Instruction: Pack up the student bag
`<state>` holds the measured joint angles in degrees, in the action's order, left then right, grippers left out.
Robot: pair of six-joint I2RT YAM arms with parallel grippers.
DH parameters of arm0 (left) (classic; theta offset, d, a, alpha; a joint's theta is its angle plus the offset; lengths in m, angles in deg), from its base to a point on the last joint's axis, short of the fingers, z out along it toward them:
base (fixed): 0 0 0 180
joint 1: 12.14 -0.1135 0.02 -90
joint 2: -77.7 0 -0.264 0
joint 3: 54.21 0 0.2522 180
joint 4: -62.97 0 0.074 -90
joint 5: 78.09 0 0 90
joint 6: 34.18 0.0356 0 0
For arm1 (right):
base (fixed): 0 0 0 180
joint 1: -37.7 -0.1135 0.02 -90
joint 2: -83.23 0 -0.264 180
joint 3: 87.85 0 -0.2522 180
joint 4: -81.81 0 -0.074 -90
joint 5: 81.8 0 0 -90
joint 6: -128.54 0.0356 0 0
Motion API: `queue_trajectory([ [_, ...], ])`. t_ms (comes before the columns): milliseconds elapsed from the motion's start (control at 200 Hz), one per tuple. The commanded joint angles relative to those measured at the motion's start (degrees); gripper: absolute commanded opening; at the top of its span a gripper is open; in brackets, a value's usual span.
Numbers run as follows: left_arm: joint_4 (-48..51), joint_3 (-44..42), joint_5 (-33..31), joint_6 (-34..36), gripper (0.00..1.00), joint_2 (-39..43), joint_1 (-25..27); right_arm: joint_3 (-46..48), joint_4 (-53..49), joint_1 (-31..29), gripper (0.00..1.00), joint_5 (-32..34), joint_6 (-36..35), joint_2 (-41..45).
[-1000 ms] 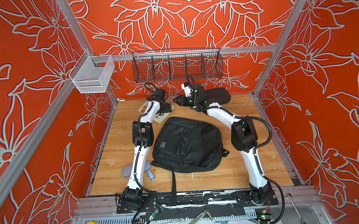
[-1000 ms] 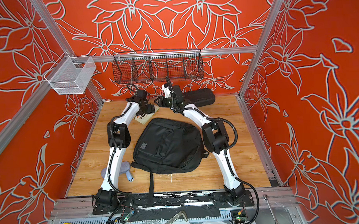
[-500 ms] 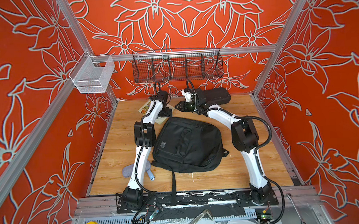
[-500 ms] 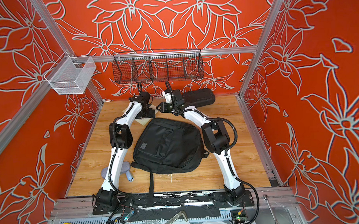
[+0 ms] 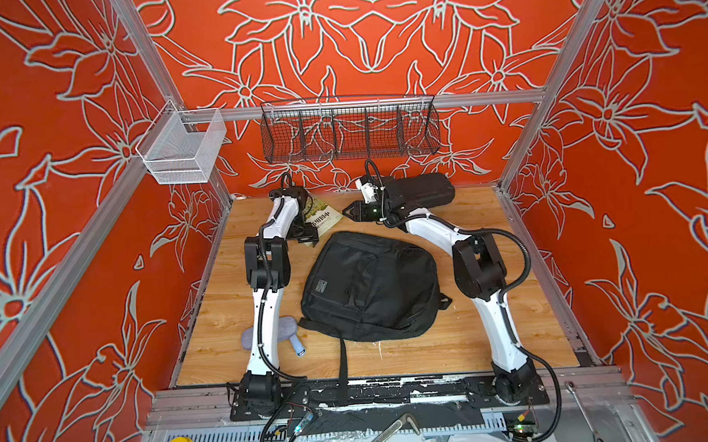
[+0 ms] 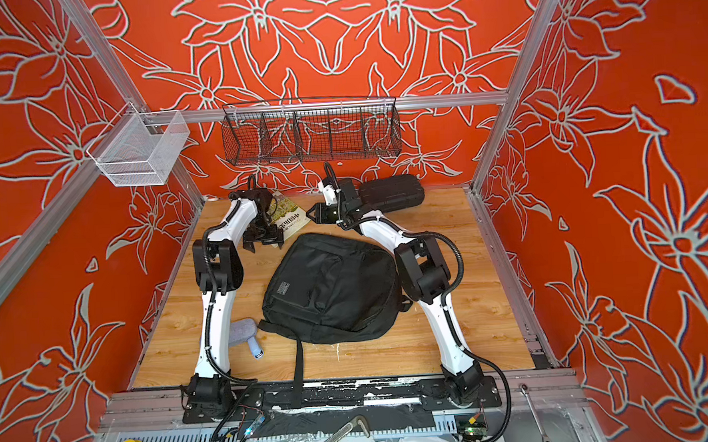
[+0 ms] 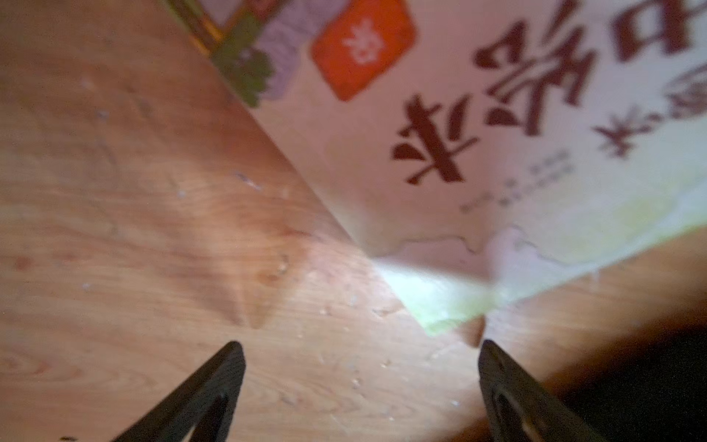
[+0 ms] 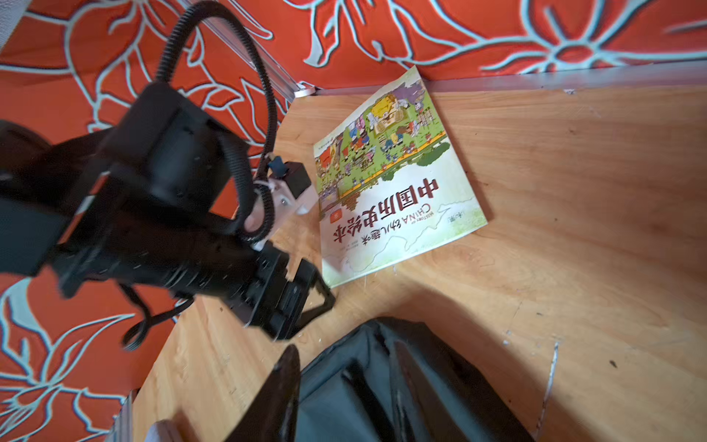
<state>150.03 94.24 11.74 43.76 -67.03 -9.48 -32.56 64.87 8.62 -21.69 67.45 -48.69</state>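
Student bag (image 5: 370,285): flat on surface (image 5: 495,331), near both claws.
Left claw (image 7: 359,386): released, beside book (image 7: 478,126) corner.
Right claw (image 5: 349,211): part-open, empty, above bag top.

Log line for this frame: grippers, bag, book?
left gripper open, above book corner | right gripper partly open, empty | student bag flat, unpacked

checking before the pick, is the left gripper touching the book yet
Apart. The left wrist view shows bare wood between the open left gripper fingertips and the book corner.
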Motion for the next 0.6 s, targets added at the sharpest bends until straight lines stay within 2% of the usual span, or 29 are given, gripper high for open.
queue_trajectory([
  [0,-6.63,-3.07,10.20,-5.73,0.96,6.19,-0.31,-0.23,0.52,-0.70,0.40,2.10,0.04,-1.31],
  [65,-13.44,-8.48,15.73,-10.11,0.96,8.43,-1.06,0.84,0.97,-0.80,0.41,2.38,-0.07,-0.95],
  [170,-19.93,-14.14,19.92,-16.63,0.96,9.94,-2.21,1.53,0.72,-0.77,0.41,3.19,-0.53,-0.62],
  [310,-22.74,-17.21,20.71,-20.61,0.97,9.67,-2.92,2.10,1.64,-0.74,0.41,6.18,-1.72,-0.92],
  [455,-30.13,-22.33,22.89,-23.49,0.99,11.52,-3.12,0.56,5.55,-0.78,0.44,9.03,-1.66,-3.84],
  [505,-30.52,-21.73,22.38,-22.52,0.99,11.74,-2.80,-1.32,6.19,-0.80,0.45,9.15,-0.89,-5.77],
  [595,-28.26,-19.06,17.81,-18.84,0.99,12.31,-1.48,-5.31,6.83,-0.75,0.48,8.84,0.93,-9.83],
])
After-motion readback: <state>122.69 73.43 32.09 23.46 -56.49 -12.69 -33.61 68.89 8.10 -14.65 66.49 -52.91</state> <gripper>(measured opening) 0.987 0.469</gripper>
